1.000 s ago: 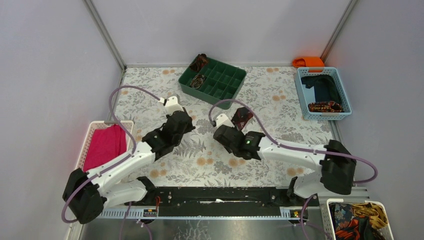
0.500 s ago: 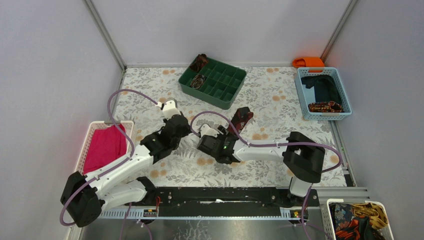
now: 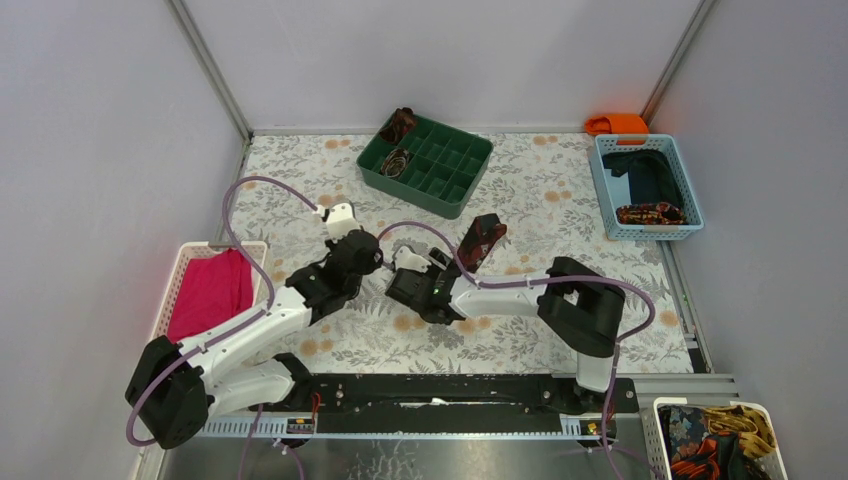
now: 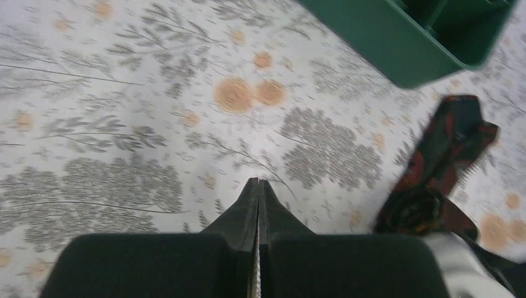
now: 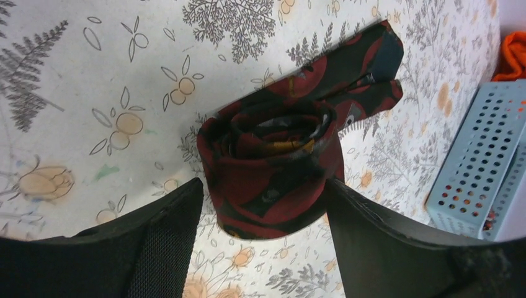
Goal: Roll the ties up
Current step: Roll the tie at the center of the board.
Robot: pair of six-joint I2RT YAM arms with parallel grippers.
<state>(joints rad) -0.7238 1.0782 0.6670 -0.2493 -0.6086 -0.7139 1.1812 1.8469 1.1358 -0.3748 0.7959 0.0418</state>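
On the floral table (image 3: 560, 190), right pincer (image 5: 263, 186) has spread around the rolled tie (image 5: 267, 155); left pincer (image 4: 258, 186) closed.

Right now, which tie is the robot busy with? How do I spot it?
Find the green tray at the back of the flowery table. Just in front of its nearest corner lies a dark maroon tie, its rolled end sitting between the right gripper jaws. Unlike the coils tucked in the tray, it is out on the table with a flat tail sticking out.
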